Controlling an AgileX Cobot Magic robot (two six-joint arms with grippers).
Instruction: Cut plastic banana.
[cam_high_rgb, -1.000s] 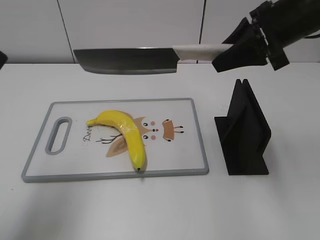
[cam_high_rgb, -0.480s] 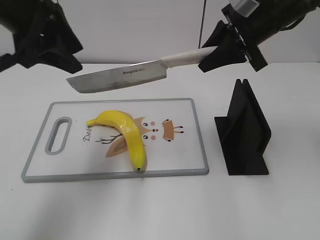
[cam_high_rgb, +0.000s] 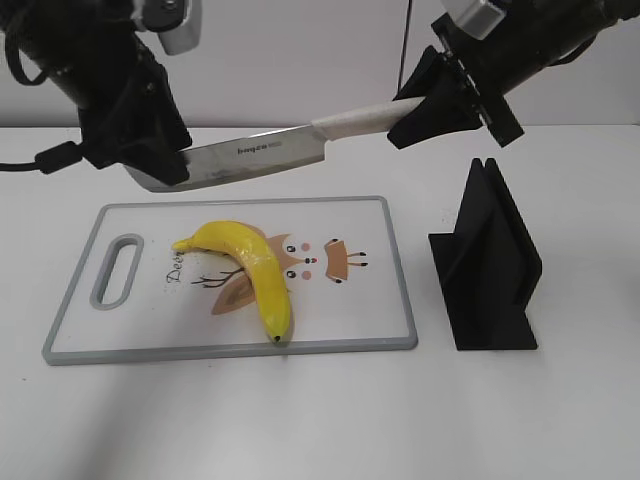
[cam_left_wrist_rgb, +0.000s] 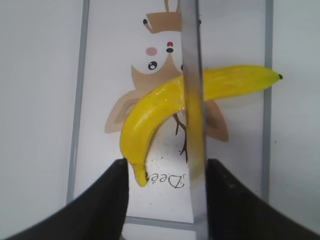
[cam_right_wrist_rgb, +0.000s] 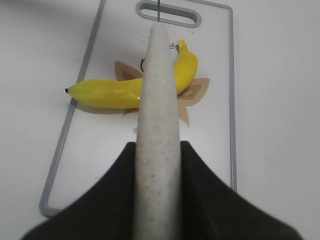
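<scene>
The plastic banana (cam_high_rgb: 250, 270) lies whole on the cutting board (cam_high_rgb: 380, 300), uncut. Above it, toward twelve o'clock, the right claw (cam_high_rgb: 425, 112) grips the knife (cam_high_rgb: 260, 155) handle; the left claw (cam_high_rgb: 165, 165) hangs parted around the blade tip.

White table (cam_high_rgb: 560, 420), pale panelled wall (cam_high_rgb: 300, 60) behind with thin dark seams, even light

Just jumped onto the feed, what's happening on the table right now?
The right gripper holds a knife by its white handle, the blade in the air above the cutting board. The left gripper is at the blade's far end, jaws either side of it. The plastic banana lies uncut on the board. A black knife stand sits to the right.
</scene>
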